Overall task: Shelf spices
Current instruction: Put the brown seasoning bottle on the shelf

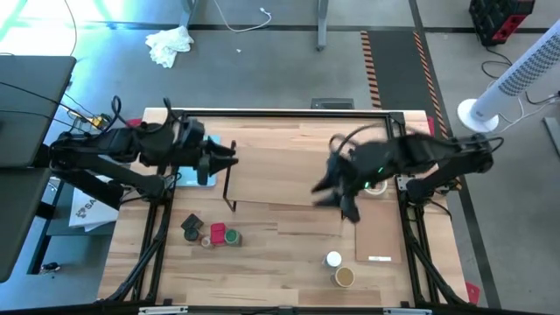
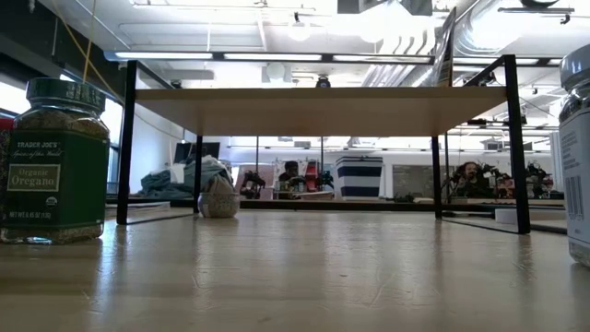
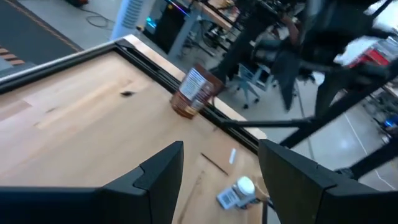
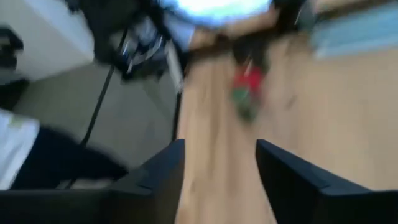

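Observation:
The shelf (image 1: 289, 162) stands mid-table, a pale plank on black wire end frames (image 2: 126, 138). A brown jar with a white label (image 3: 196, 92) stands on the plank near its right end. A dark-topped jar (image 1: 191, 226), a red one (image 1: 217, 232) and a green one (image 1: 233, 236) stand on the table near the front left. A white-topped jar (image 1: 333, 259) and a tan one (image 1: 345, 276) stand near the front right. My left gripper (image 1: 229, 159) hovers open at the shelf's left end. My right gripper (image 1: 337, 199) hovers open over the plank's near edge.
A thin pale board (image 1: 378, 238) lies flat on the table's right part and a light-blue pad (image 1: 194, 171) lies under my left arm. In the low view an oregano jar (image 2: 55, 161) and a white-labelled jar (image 2: 576, 157) stand close by, and a small round thing (image 2: 219, 196) sits under the shelf.

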Robot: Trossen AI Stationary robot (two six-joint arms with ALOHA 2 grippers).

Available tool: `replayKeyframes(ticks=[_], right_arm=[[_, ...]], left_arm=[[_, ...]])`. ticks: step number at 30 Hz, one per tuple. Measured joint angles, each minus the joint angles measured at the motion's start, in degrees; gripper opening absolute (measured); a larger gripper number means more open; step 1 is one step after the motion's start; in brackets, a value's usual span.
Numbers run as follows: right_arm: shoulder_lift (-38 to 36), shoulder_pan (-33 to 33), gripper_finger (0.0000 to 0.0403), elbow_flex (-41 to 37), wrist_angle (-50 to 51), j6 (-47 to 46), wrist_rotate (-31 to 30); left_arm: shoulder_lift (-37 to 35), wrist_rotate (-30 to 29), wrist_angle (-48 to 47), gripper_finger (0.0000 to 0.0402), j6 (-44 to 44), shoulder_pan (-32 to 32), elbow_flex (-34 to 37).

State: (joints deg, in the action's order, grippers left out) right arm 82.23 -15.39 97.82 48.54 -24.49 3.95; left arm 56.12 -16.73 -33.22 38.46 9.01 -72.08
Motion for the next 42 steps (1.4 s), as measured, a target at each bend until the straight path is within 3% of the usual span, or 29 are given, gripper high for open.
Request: replayKeyframes(ticks=[7, 13, 18, 24, 31, 37, 42], right_arm=[[8.0, -8.8, 0.0292, 0.0, 12.0, -17.1, 11.9], [16.2, -16.4, 0.033, 0.0, 13.0, -30.5, 18.5], [21.6, -19.1, 0.0333, -0.1, 16.6, -41.4, 16.2], [25.8, -20.2, 0.0333, -0.1, 25.9, -49.1, 5.5], [26.8, -21.5, 0.0333, -0.1, 22.1, -51.6, 5.9], [26.8, -24.8, 0.0333, -1.0, 26.6, -54.6, 6.3], [26.8, -26.3, 0.0333, -2.7, 19.9, -56.3, 6.1]], left_arm=[[-2.3, 4.7, -4.3, 0.0205, -3.6, 3.3, 0.0], [-5.5, 7.3, -9.0, 0.0205, -9.0, 4.3, 0.0], [-7.3, 6.6, -9.4, 0.0205, -10.2, 4.3, 0.0], [-7.3, 4.5, -9.7, 0.0205, -10.3, 4.3, 0.0], [-6.6, 3.3, -9.7, 0.0205, -9.6, 4.3, 0.0], [-6.1, 2.7, -10.2, 0.0205, -7.1, 4.3, 0.0], [-5.1, 2.6, -10.2, 0.0205, -6.9, 4.3, 0.0]])
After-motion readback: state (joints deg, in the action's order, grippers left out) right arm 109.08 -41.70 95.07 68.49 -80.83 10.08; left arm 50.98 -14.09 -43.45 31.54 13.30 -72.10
